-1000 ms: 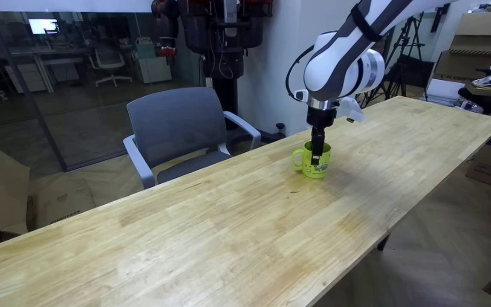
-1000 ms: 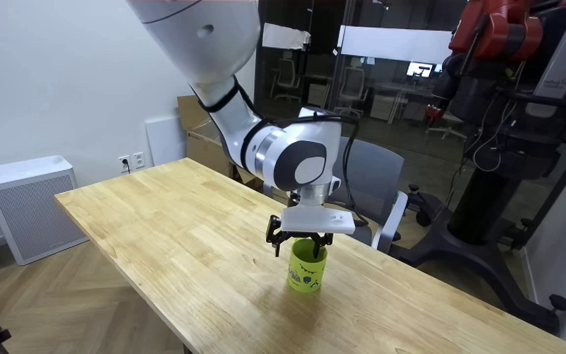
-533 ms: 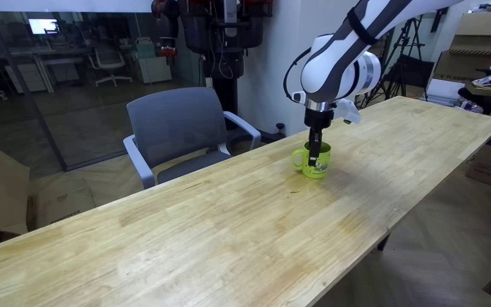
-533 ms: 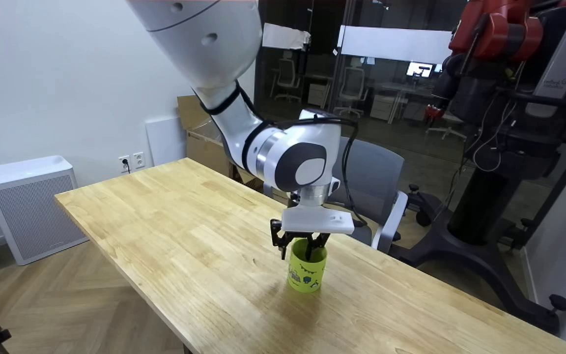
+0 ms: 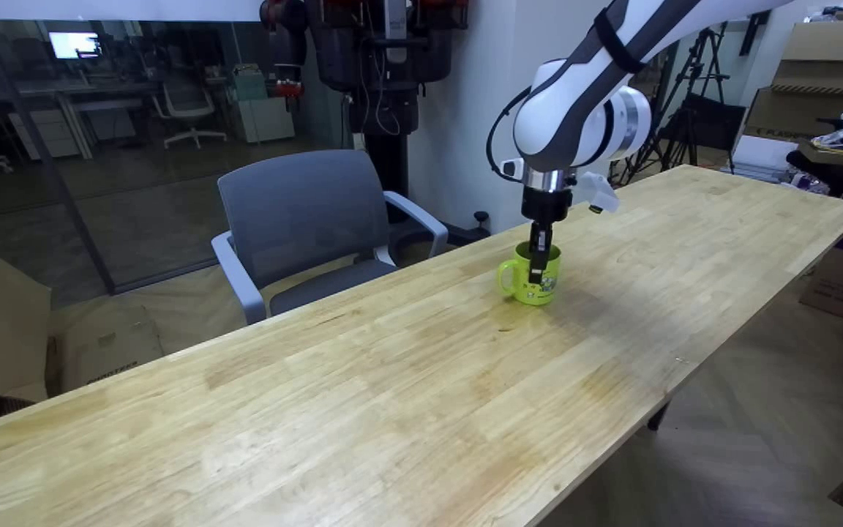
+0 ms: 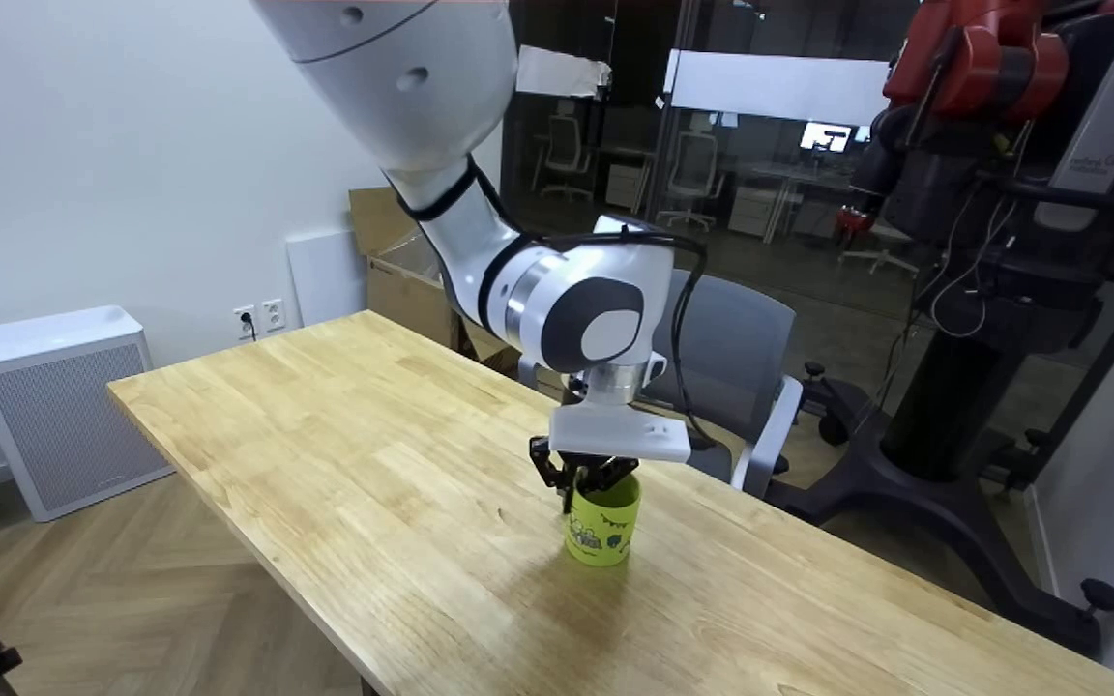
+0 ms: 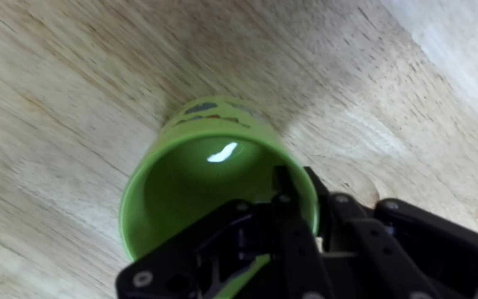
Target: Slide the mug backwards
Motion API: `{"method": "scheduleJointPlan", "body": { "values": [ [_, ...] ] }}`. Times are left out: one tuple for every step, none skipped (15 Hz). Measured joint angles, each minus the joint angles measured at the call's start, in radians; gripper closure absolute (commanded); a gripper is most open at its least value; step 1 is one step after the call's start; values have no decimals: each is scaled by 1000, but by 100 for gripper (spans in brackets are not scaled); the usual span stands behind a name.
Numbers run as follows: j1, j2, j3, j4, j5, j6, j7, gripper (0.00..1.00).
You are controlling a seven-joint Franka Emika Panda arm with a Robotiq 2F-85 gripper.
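My gripper [image 7: 298,176] pinched the wall of the lime mug [image 5: 522,279], which in an exterior view sat on the wooden table [image 5: 334,395], right of the office chair [image 5: 312,216]. The grasp seemed made; next, a level backward slide was needed.

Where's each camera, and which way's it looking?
Exterior view: high, looking down across the table toward the grey chair; white arm and gripper show.
Exterior view: also high, facing the white arm and gripper; a dark robot behind.
Wrist view: on the white arm, peering down into the mug; gripper shows, straddling its rim.
Both exterior views share the mug, table and grey chair.
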Motion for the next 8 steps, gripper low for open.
{"method": "scheduleJointPlan", "body": {
  "values": [
    [-1, 1, 2, 4, 4, -8, 0, 97],
    [-2, 2, 2, 7, 8, -12, 0, 97],
    [-3, 2, 2, 9, 13, -15, 0, 97],
    [-3, 3, 2, 11, 17, -17, 0, 97],
    [-4, 3, 2, 13, 19, -19, 0, 97],
    [-4, 4, 2, 13, 20, -20, 0, 97],
    [-3, 4, 2, 13, 20, -20, 0, 97],
    [-3, 3, 3, 13, 20, -21, 0, 97]
  ]
}}
